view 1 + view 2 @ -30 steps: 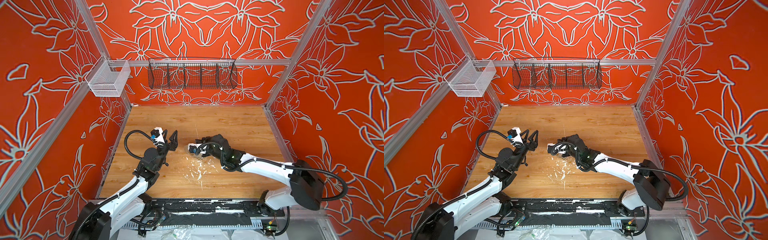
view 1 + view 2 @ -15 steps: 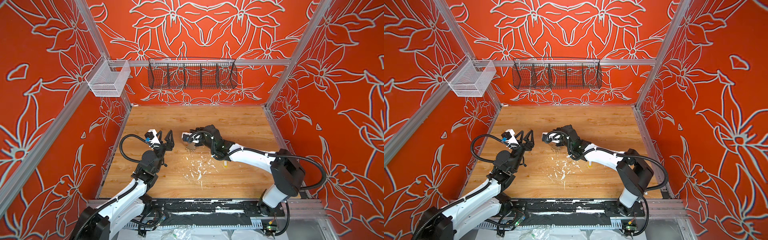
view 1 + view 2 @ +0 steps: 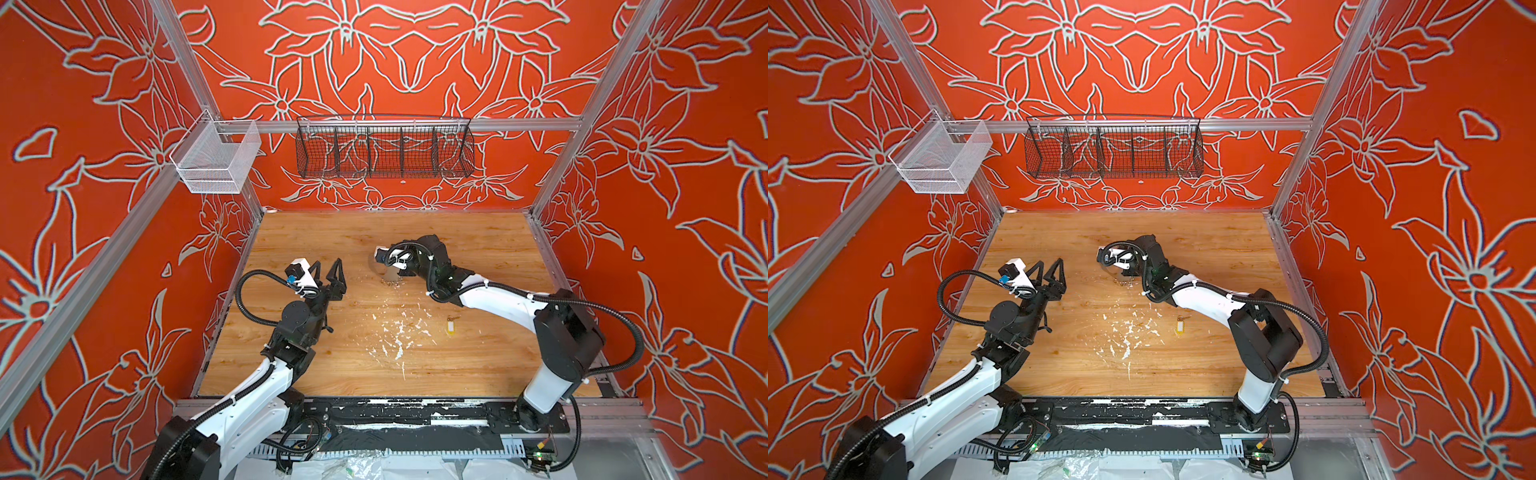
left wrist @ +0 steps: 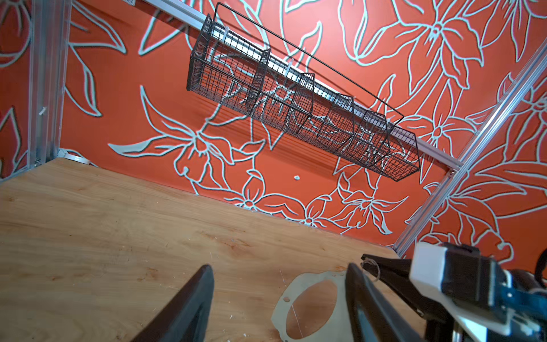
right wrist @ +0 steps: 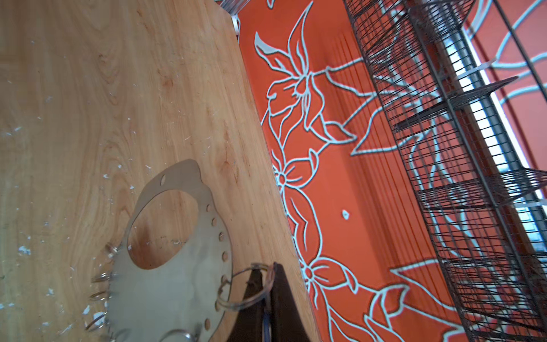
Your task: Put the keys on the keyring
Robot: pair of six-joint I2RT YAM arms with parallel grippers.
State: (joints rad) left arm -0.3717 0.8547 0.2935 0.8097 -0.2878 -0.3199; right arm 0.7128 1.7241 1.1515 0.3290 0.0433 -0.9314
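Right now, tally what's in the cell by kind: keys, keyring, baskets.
Keyring: 1
Yellow key: 1
Black basket: 1
White basket: 1
Blue key: 0 clearly in view
Total: 4

Wooden tabletop [image 3: 478, 365]: white flecks [image 3: 399, 332] mid-board, yellow-tagged key [image 3: 450, 324] flat (right of flecks), keyring [image 5: 165, 266] farther back.
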